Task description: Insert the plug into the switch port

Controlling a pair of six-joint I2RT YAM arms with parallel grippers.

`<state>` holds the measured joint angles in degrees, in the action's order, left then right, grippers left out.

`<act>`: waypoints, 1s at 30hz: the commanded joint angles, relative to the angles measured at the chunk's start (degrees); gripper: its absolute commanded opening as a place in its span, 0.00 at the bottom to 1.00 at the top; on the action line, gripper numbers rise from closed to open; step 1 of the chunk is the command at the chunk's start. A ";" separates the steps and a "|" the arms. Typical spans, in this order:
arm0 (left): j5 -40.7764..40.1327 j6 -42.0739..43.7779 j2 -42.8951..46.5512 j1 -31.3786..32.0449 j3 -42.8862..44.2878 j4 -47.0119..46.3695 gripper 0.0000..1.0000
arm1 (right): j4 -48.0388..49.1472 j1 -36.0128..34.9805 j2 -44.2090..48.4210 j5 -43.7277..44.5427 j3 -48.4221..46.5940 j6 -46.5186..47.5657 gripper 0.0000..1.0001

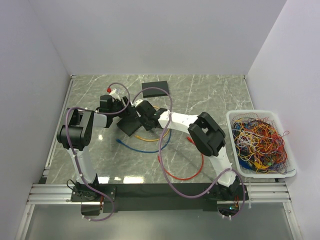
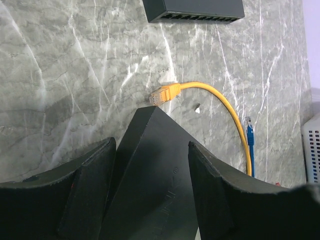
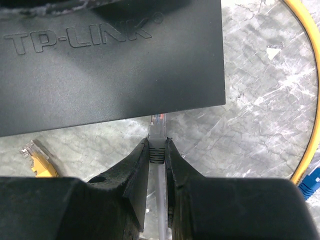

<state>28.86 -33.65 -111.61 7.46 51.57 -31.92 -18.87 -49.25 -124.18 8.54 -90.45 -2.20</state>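
The black TP-LINK switch (image 1: 129, 125) (image 2: 155, 190) (image 3: 110, 65) sits left of the table's centre. My left gripper (image 1: 120, 109) (image 2: 151, 144) straddles it, a finger on each side but not yet clamped, and one corner juts out ahead of the fingertips. My right gripper (image 1: 143, 116) (image 3: 157, 142) is shut on the plug (image 3: 157, 131), a clear connector with a grey boot and grey cable. The plug's tip reaches the switch's near edge. The ports on that side are hidden, so whether the tip is inside one cannot be told.
A second black switch (image 1: 155, 89) (image 2: 195, 10) lies farther back with its ports facing me. Loose yellow (image 2: 165, 93) (image 3: 37, 160), blue (image 2: 249, 131) and red (image 1: 185, 175) cables lie around. A white basket (image 1: 230, 120) of tangled cables stands at the right edge.
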 commanded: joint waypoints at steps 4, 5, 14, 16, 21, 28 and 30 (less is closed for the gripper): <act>4.10 0.51 -0.71 1.24 0.29 0.02 0.64 | 4.72 -0.49 2.28 -3.96 2.65 3.51 0.00; 4.36 0.43 -0.80 1.32 0.28 0.02 0.64 | 5.25 -0.49 2.71 -4.05 3.09 3.69 0.00; 6.30 0.87 -0.71 1.94 -1.04 -1.65 0.58 | 11.40 0.03 7.02 -8.00 8.80 5.80 0.00; 6.21 0.78 -0.54 2.20 -1.47 -1.56 0.57 | 11.76 0.65 7.02 -8.36 8.55 5.27 0.00; 5.68 0.69 -0.27 2.91 -2.09 -1.30 0.55 | 10.96 1.36 5.70 -8.36 7.66 4.57 0.00; 4.71 0.78 -0.71 3.87 -1.83 0.37 0.53 | 11.23 1.35 5.18 -8.10 7.40 4.13 0.00; 4.54 0.60 -0.89 4.14 -2.00 0.46 0.53 | 11.23 1.36 4.83 -8.01 7.22 3.96 0.00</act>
<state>29.50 -32.16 -111.61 8.51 50.48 -32.58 -11.60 -48.07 -119.90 1.39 -82.26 2.00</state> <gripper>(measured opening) 0.536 0.217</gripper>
